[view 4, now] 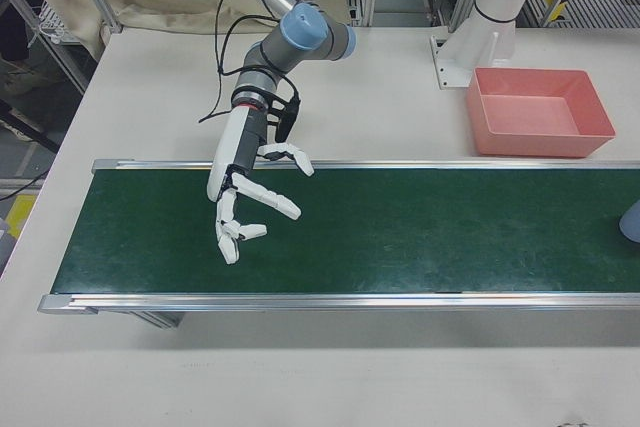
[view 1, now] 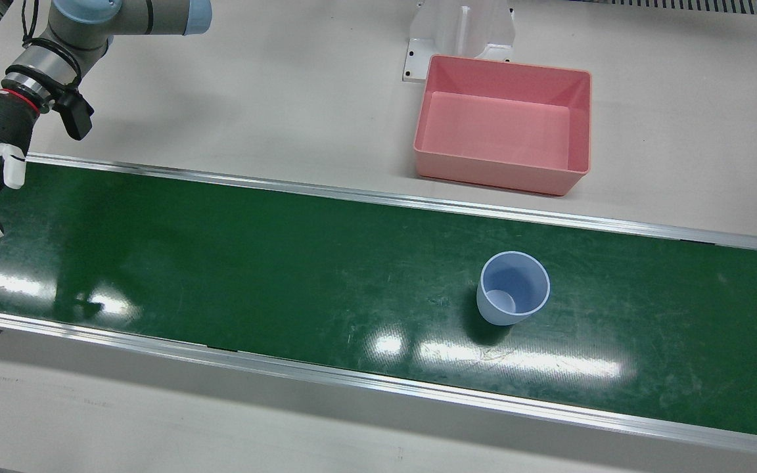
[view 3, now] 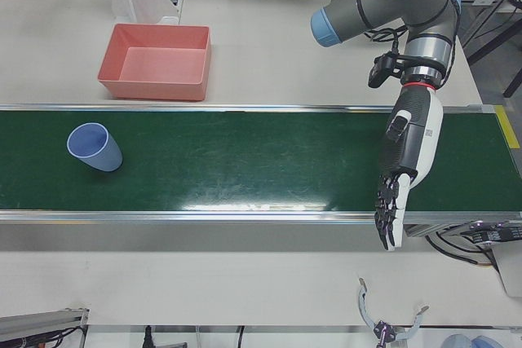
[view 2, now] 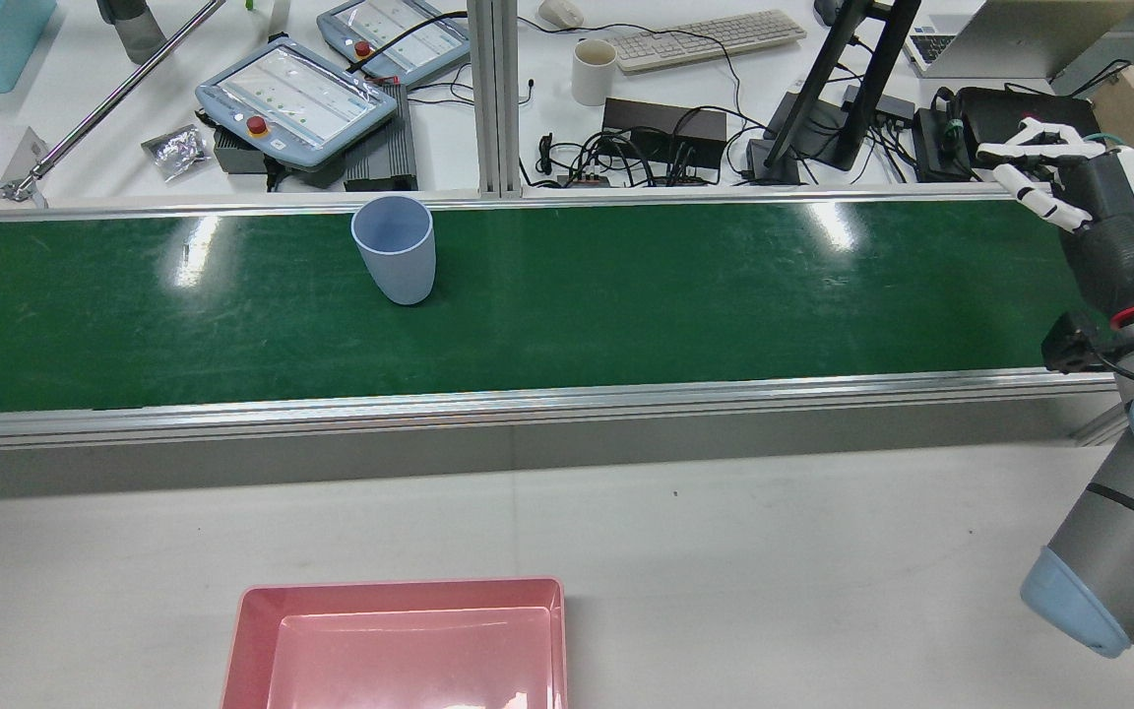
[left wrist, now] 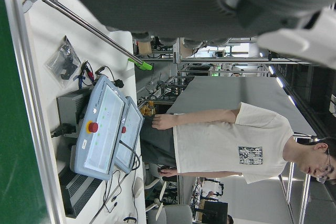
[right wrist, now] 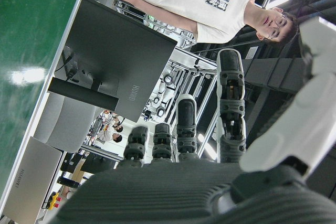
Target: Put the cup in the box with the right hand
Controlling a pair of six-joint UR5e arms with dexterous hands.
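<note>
Belt [view 1: 221, 263]: green strip running the whole width of the station, and everything below is placed against it.

Right hand [view 4: 250, 197]: over the belt's left end, wrist toward the robot's side. The fingers are spread and curled loosely around nothing, which looks like a ready shape for wrapping a round wall. It is well apart from the cup, so I'd say the reach is not yet made.

Cup [view 1: 513, 295]: pale blue, upright on the belt with its mouth up, right of the belt's middle and roughly mid-width. Nothing touches it. Standing free like this, its side is open to a grasp from any direction.

Box [view 1: 503, 177]: pink and empty, off the belt on the table along the belt's robot-side edge, straight across from the cup. That position probably keeps the carry short: lift, cross the rail, lower.

Left hand [view 3: 408, 160]: past the cup toward the belt's right end, fingers pointing outward over the operators' edge. The fingers are straight and slack and grip nothing. It seems parked clear, since the job belongs to the other arm.
</note>
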